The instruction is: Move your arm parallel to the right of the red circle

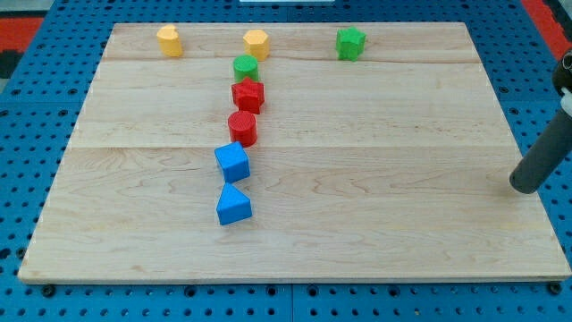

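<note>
The red circle point(242, 128) stands on the wooden board point(384, 206) left of the middle. A red star-shaped block point(248, 95) touches it from above, and a blue cube point(232, 162) sits just below it. My tip point(521, 186) is at the board's right edge, far to the right of the red circle and a little lower in the view. The dark rod rises from it toward the view's upper right.
A green circle point(245, 66) sits above the red star. A yellow block point(170, 40), a yellow hexagon point(256, 43) and a green star-shaped block point(350, 43) line the board's top. A blue triangular block point(233, 205) lies below the cube.
</note>
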### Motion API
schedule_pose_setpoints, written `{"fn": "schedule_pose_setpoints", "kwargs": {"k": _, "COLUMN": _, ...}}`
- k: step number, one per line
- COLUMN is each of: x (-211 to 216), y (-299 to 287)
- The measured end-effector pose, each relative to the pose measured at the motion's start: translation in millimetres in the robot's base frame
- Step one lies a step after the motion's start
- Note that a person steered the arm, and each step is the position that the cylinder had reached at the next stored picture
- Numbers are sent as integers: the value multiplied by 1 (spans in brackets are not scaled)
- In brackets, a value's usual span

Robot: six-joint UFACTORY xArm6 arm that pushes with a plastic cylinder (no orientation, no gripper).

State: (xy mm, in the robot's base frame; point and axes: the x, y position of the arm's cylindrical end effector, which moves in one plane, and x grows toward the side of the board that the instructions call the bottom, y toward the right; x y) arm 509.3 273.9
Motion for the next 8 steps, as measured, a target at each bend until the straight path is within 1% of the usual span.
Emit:
{"fn": "schedule_pose_setpoints", "kwargs": {"k": 1, "x": 4, "y": 0}}
{"fn": "schedule_pose_setpoints", "kwargs": {"k": 2, "x": -2, "y": -3}}
{"fn": "schedule_pose_setpoints", "kwargs": {"k": 3, "x": -28, "y": -16}}
{"fn": "schedule_pose_setpoints", "kwargs": {"k": 4, "x": -59, "y": -47}}
{"fn": "schedule_pose_setpoints", "kwargs": {"k": 5, "x": -65, "y": -52}}
{"fn": "schedule_pose_setpoints", "kwargs": {"k": 6, "x": -51, "y": -55}}
{"fn": "schedule_pose_setpoints", "kwargs": {"k": 8, "x": -51, "y": -55}}
